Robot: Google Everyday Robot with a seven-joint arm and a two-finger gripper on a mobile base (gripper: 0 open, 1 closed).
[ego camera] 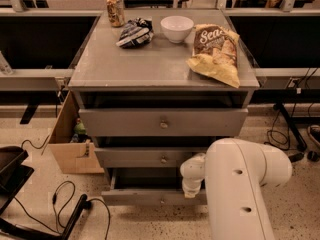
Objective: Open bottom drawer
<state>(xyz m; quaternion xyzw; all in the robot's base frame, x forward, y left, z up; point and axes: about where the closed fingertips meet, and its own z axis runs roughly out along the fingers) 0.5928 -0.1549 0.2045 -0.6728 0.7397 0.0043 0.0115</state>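
Note:
The bottom drawer [145,197] is the lowest and slimmest of three grey fronts on the cabinet. It stands pulled out a little, with a dark gap above its front panel. Its small knob [161,201] shows faintly at centre. My white arm [240,184] fills the lower right and hides the drawer's right end. My gripper [191,190] hangs from the rounded wrist, right at the top edge of the bottom drawer's front, to the right of the knob. The medium drawer [145,157] and the tall top drawer [160,122] sit above it.
On the cabinet top [145,69] are a can [115,10], a dark crumpled bag [135,32], a white bowl [176,28] and a chip bag [215,54]. A cardboard box [70,149] stands at the left, with cables [65,199] and a black base [10,169] on the floor.

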